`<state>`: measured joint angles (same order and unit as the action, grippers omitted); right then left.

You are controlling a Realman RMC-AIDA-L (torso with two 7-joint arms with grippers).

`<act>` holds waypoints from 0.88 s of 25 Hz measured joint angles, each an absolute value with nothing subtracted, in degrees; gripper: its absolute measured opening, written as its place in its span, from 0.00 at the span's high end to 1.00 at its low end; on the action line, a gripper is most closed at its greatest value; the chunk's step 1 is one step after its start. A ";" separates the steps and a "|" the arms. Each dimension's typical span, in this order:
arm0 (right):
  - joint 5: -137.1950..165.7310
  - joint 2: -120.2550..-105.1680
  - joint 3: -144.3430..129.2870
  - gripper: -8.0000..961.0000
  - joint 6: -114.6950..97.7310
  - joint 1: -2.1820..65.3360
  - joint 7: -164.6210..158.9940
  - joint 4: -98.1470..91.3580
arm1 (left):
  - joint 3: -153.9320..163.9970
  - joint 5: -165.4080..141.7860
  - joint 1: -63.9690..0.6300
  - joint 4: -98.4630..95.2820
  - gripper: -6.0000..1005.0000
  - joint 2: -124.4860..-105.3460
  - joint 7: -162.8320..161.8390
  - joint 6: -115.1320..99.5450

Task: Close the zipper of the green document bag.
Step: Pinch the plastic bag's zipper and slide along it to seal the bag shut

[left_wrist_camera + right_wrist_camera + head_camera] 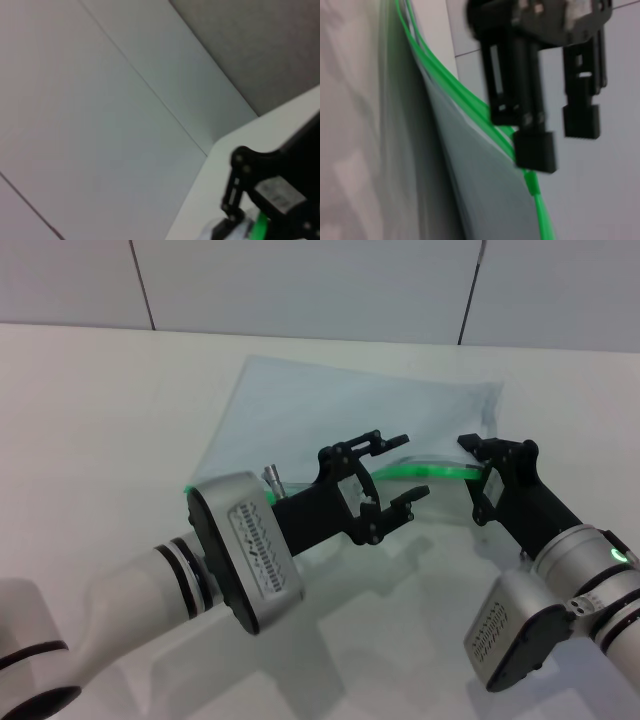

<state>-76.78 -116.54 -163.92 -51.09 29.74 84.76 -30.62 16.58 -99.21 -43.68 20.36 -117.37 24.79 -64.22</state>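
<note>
The green document bag (340, 410), pale blue-grey and translucent, lies on the white table (100, 420), its near edge held up by my right gripper. Its bright green zipper (435, 472) runs along the near long edge. In the right wrist view the zipper (470, 100) shows as two green lines that meet beside my right gripper (559, 140), with the bag's plastic (485, 190) under them. My left gripper (405, 468) hangs open over the middle of the zipper, one finger on each side of it, nothing held. My right gripper (478, 465) sits at the zipper's right end. I cannot make out the slider tab.
A panelled grey wall (320, 280) runs behind the table. The left wrist view shows that wall, the table's far corner (235, 145), a black gripper part (240, 185) and a bit of green zipper (260, 227).
</note>
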 joint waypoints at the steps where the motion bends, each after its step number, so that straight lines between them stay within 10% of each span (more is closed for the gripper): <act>1: -76.81 -116.54 -163.93 0.95 -51.11 29.88 84.76 -30.69 | 16.58 -99.23 -43.64 20.49 0.41 -117.41 25.81 -63.97; 22: -73.46 -116.54 -164.79 0.95 -51.68 29.72 84.72 -33.14 | 14.38 -98.52 -41.63 21.43 0.43 -117.60 39.53 -63.45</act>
